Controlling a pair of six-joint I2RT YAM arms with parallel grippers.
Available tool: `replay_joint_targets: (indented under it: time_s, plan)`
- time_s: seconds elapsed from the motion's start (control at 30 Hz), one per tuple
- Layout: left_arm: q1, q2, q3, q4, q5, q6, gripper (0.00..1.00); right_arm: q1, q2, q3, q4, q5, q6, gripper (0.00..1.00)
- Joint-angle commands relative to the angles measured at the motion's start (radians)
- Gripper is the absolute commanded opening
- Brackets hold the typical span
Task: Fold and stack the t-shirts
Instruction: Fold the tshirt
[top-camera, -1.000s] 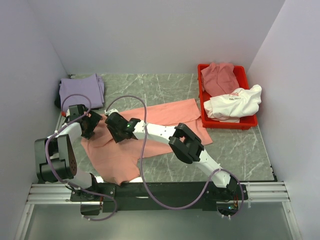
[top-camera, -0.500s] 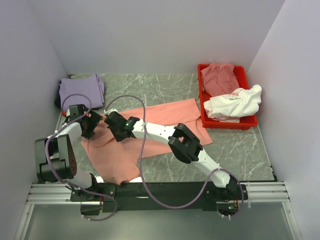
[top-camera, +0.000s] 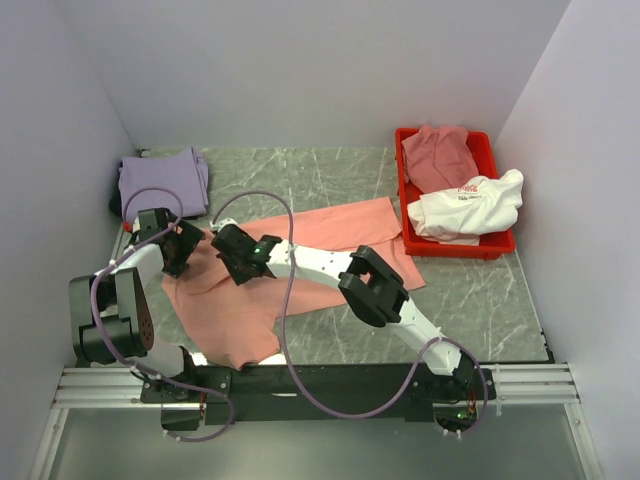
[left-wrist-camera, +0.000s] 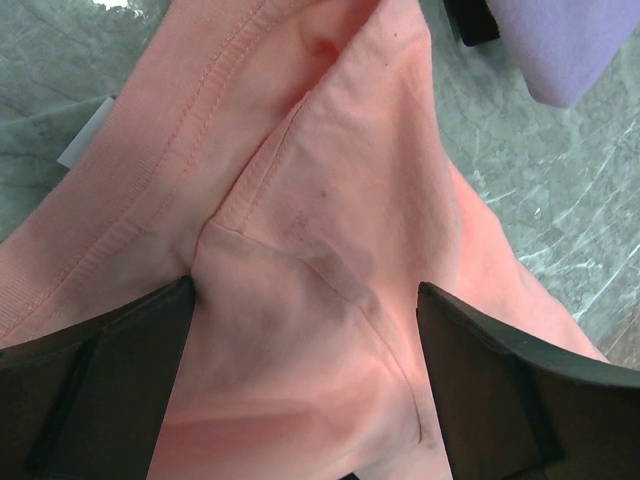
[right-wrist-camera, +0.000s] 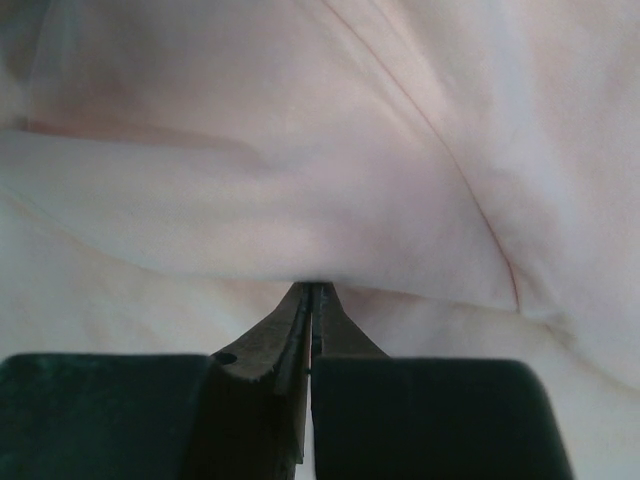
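A salmon-pink t-shirt (top-camera: 340, 225) lies spread and rumpled across the marble table. My left gripper (top-camera: 185, 245) sits at the shirt's left edge. In the left wrist view it (left-wrist-camera: 305, 380) is open, its fingers (left-wrist-camera: 100, 380) wide apart over the collar and shoulder seam (left-wrist-camera: 330, 200). My right gripper (top-camera: 228, 250) is just to the right of it, low on the cloth. The right wrist view shows it (right-wrist-camera: 313, 288) shut, its tips pinching a fold of the shirt (right-wrist-camera: 250, 180). A folded lavender t-shirt (top-camera: 160, 178) lies at the back left.
A red bin (top-camera: 402, 190) stands at the back right, holding a dusty rose t-shirt (top-camera: 440, 155) and a white printed t-shirt (top-camera: 465, 205) that hangs over its rim. Walls close in on three sides. A corner of the lavender tee (left-wrist-camera: 560, 40) shows in the left wrist view.
The right gripper's jaws have closed onto the fold of the salmon-pink shirt. Neither arm has shifted noticeably, and the left gripper stays open.
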Motion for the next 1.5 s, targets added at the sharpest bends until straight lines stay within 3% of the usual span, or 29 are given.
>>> replay_joint_targets:
  time_s: [0.0, 0.4, 0.77, 1.3, 1.37, 1.47]
  plan:
    - [0.004, 0.018, 0.018, -0.027, -0.006, 0.02, 0.99, -0.001, -0.123, -0.066, 0.061, 0.004, -0.017, 0.0]
    - [0.004, 0.025, 0.018, -0.031, -0.01, 0.02, 1.0, 0.002, -0.183, -0.14, 0.081, -0.008, -0.008, 0.0]
    - [0.004, 0.038, 0.033, -0.055, -0.026, 0.02, 0.99, 0.003, -0.219, -0.128, -0.071, -0.067, 0.09, 0.0]
    - [0.004, 0.011, 0.036, -0.087, -0.03, 0.024, 0.99, 0.002, -0.277, -0.177, -0.119, -0.157, 0.148, 0.0]
    - [0.004, 0.008, 0.038, -0.093, -0.03, 0.027, 1.0, 0.003, -0.281, -0.174, -0.126, -0.146, 0.15, 0.06]
    - [0.004, -0.014, 0.03, -0.107, -0.03, 0.026, 0.99, 0.002, -0.285, -0.172, -0.123, -0.146, 0.139, 0.25]
